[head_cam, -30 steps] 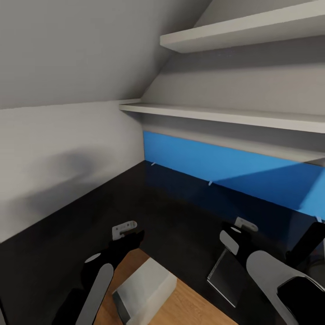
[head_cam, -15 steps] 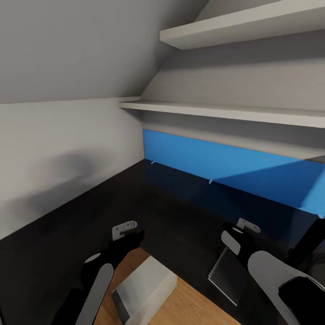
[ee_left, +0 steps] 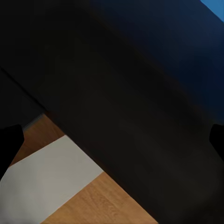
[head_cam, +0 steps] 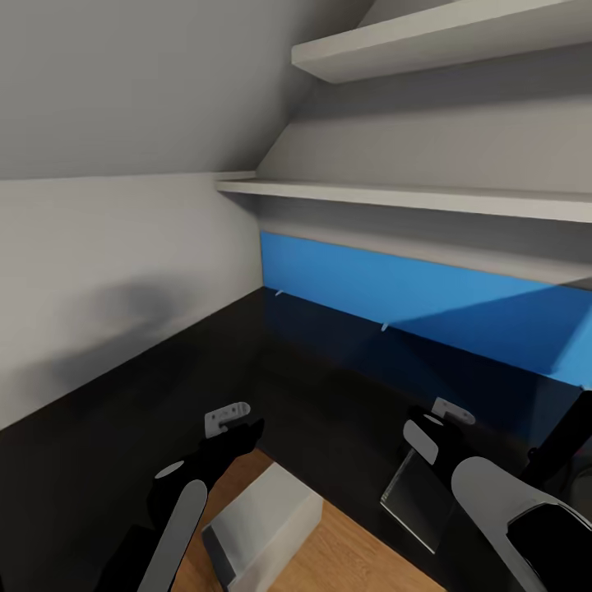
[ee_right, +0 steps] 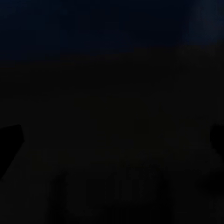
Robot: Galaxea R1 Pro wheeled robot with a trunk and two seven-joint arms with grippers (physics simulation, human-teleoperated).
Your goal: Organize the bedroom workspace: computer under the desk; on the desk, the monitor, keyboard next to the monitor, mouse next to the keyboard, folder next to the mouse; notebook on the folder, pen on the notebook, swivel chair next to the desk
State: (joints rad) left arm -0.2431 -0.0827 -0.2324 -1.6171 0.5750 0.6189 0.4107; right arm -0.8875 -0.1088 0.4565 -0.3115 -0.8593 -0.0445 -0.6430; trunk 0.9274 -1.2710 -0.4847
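The desk (head_cam: 271,362) has a glossy black top with a bright blue panel (head_cam: 411,300) along its back. Just off its near edge the computer (head_cam: 267,514), a light grey box with a darker front, stands on the wood floor. My left gripper (head_cam: 237,436) hovers over that edge. In the left wrist view its black fingertips (ee_left: 9,142) sit far apart, so it is open, with the computer (ee_left: 44,186) and desk (ee_left: 130,93) beyond. My right gripper (head_cam: 434,432) hangs over the desk top, fingertips (ee_right: 10,140) also spread and nothing between them.
Two white shelves (head_cam: 427,197) run along the wall above the desk. A slanted white wall (head_cam: 115,271) closes the desk's left side. A thin black slanted bar (head_cam: 567,440) stands at the right edge. A dark flat patch (head_cam: 415,493) with thin pale edges lies under my right arm.
The whole picture has shifted slightly, so the camera moved. Both arms keep their place in view. The dark patch under the right arm sits a little higher.
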